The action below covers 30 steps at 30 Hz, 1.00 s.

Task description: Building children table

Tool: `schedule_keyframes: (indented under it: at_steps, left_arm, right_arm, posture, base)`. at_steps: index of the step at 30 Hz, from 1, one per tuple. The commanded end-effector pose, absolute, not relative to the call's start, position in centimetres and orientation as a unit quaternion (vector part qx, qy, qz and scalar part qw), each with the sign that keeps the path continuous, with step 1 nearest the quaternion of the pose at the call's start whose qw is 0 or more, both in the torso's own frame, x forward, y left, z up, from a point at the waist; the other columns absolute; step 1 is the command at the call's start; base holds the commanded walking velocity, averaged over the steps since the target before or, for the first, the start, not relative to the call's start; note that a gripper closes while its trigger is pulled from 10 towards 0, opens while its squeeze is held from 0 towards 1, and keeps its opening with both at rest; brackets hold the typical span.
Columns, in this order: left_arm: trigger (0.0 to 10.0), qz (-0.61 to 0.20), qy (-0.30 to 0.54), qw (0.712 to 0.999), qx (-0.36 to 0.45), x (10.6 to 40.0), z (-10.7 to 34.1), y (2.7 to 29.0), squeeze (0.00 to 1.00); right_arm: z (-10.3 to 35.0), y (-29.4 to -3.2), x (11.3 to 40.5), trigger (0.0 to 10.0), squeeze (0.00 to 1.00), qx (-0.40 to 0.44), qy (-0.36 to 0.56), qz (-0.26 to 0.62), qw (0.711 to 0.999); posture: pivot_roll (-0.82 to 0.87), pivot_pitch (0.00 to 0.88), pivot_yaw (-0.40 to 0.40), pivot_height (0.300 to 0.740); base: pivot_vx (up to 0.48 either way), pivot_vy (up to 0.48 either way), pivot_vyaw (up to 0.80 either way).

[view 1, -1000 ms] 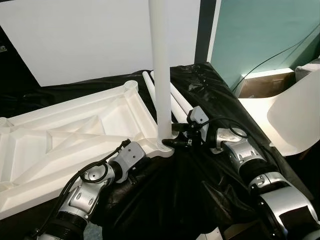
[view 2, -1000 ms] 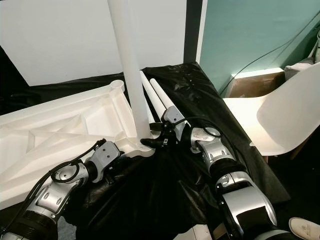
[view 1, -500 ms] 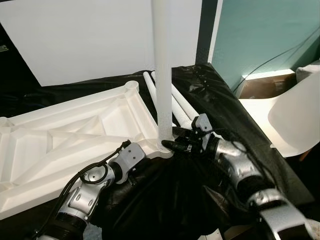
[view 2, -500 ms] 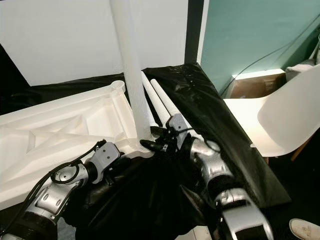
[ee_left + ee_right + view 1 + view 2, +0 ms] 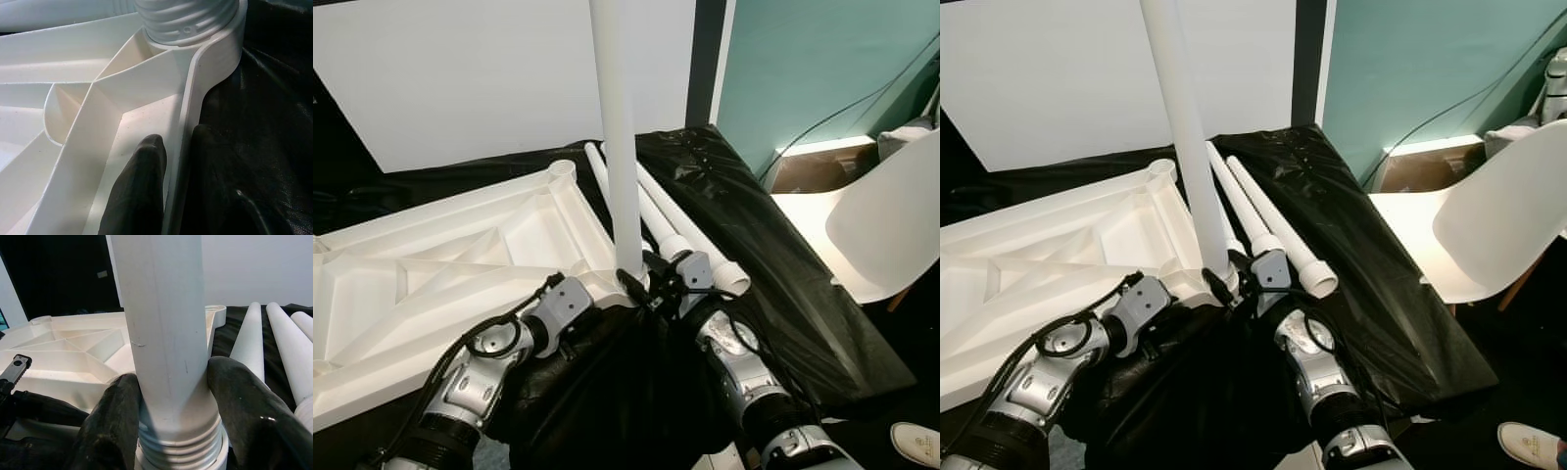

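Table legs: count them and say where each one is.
4. One upright leg stands in the tabletop's corner socket, gripped by the right gripper. Three loose legs lie side by side on the black cloth; more may be hidden.

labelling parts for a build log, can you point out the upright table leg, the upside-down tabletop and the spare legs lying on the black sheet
upright table leg (image 5: 619, 176): left eye view, mid shaft.
upside-down tabletop (image 5: 460, 259): left eye view, ribbed underside.
spare legs (image 5: 1268, 220): right eye view, shaft of the nearer one.
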State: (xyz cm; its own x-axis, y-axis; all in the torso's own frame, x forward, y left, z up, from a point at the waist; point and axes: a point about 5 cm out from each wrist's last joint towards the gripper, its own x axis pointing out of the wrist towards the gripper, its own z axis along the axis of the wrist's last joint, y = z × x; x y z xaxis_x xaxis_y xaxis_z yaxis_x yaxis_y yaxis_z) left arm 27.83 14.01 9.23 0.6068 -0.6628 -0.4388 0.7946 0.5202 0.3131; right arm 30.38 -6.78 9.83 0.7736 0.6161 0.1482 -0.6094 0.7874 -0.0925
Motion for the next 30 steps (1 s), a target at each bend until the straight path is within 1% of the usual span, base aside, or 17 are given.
schedule_keyframes:
  at_steps: [1,3,4,6,7,8,9,11,14,17,20,22,25,26,28,29,30]
  left_arm:
    - [10.0,-0.471,0.181,0.83,0.237,26.0,6.8,13.5,0.0]
    - [10.0,-0.471,0.181,0.83,0.237,26.0,6.8,13.5,0.0]
    - [10.0,-0.471,0.181,0.831,0.235,26.0,6.7,13.3,0.0]
    - [10.0,-0.471,0.181,0.831,0.235,26.0,6.7,13.3,0.0]
    - [10.0,-0.471,0.181,0.831,0.234,26.0,6.7,13.2,0.0]
    - [10.0,-0.471,0.18,0.831,0.233,26.1,6.6,13.2,0.0]
    - [10.0,-0.471,0.18,0.831,0.233,26.1,6.6,13.2,0.0]
    - [10.0,-0.472,0.18,0.831,0.232,26.1,6.6,13.1,0.0]
    - [10.0,-0.473,0.18,0.831,0.232,26.2,6.6,13.0,0.0]
    - [10.0,-0.474,0.179,0.83,0.232,26.2,6.5,12.8,0.0]
    - [10.0,-0.475,0.179,0.83,0.232,26.2,6.5,12.8,0.0]
    - [10.0,-0.475,0.18,0.829,0.232,26.1,6.4,12.8,0.0]
    - [10.0,-0.475,0.18,0.829,0.233,26.0,6.4,12.9,0.0]
    - [10.0,-0.474,0.18,0.83,0.233,26.0,6.4,13.0,0.0]
    - [10.0,-0.474,0.18,0.83,0.233,26.0,6.4,13.0,0.0]
    - [10.0,-0.473,0.18,0.83,0.234,26.0,6.5,13.0,0.0]
    - [10.0,-0.473,0.18,0.83,0.234,26.0,6.5,13.0,0.0]
  right_arm:
    - [9.4,-8.7,31.1,10.0,0.0,-0.019,-0.059,0.258,0.964]
    - [9.4,-8.7,31.1,10.0,0.0,-0.019,-0.059,0.258,0.964]
    - [9.6,-8.6,31.1,10.0,1.0,-0.012,-0.059,0.272,0.96]
    - [9.6,-8.6,31.1,10.0,1.0,-0.012,-0.059,0.272,0.96]
    - [9.8,-8.7,31.3,10.0,1.0,-0.013,-0.057,0.29,0.955]
    - [10.2,-8.8,31.6,10.0,0.0,-0.017,-0.056,0.318,0.946]
    - [10.2,-8.8,31.6,10.0,0.0,-0.017,-0.056,0.318,0.946]
    - [11.0,-9.1,32.1,10.0,0.0,-0.027,-0.06,0.365,0.929]
    - [11.5,-9.2,32.4,10.0,0.0,-0.031,-0.063,0.382,0.922]
    - [12.6,-9.5,33.0,10.0,0.0,-0.043,-0.057,0.437,0.897]
    - [12.7,-9.6,33.2,10.0,0.0,-0.039,-0.046,0.456,0.888]
    - [13.1,-9.8,33.5,10.0,0.0,-0.054,-0.036,0.487,0.871]
    - [13.5,-10.0,33.9,10.0,0.0,-0.069,-0.027,0.514,0.854]
    - [13.7,-10.0,34.0,8.8,0.0,-0.07,-0.023,0.522,0.85]
    - [13.7,-10.0,34.0,8.8,0.0,-0.07,-0.023,0.522,0.85]
    - [13.8,-10.1,34.2,2.6,0.0,-0.068,-0.014,0.535,0.842]
    - [13.8,-10.1,34.2,2.6,0.0,-0.068,-0.014,0.535,0.842]
  posture:
    - [0.03,0.0,0.02,0.74]
    - [0.03,0.0,0.02,0.74]
    - [0.03,0.0,0.019,0.74]
    - [0.03,0.0,0.019,0.74]
    - [0.03,0.0,0.019,0.74]
    - [0.02,0.0,0.019,0.74]
    - [0.02,0.0,0.019,0.74]
    - [0.02,0.0,0.02,0.74]
    - [0.02,0.0,0.02,0.74]
    - [0.02,0.0,0.021,0.74]
    - [0.02,0.0,0.02,0.74]
    - [0.02,0.0,0.021,0.74]
    - [0.03,0.0,0.02,0.74]
    - [0.03,0.0,0.02,0.74]
    - [0.03,0.0,0.02,0.74]
    - [0.03,0.0,0.02,0.74]
    - [0.03,0.0,0.02,0.74]
  base:
    - [0.0,0.0,0.0]
    - [0.0,0.0,0.0]
    - [0.0,0.0,0.0]
    - [0.0,0.0,0.0]
    - [0.0,0.0,0.0]
    - [0.0,0.0,0.0]
    - [0.0,0.0,0.0]
    - [0.0,0.0,0.0]
    - [0.0,0.0,0.0]
    - [0.0,0.0,0.0]
    - [0.0,0.0,0.0]
    - [0.0,0.0,0.0]
    - [0.0,0.0,0.0]
    - [0.0,0.0,0.0]
    - [0.0,0.0,0.0]
    - [0.0,0.0,0.0]
    - [0.0,0.0,0.0]
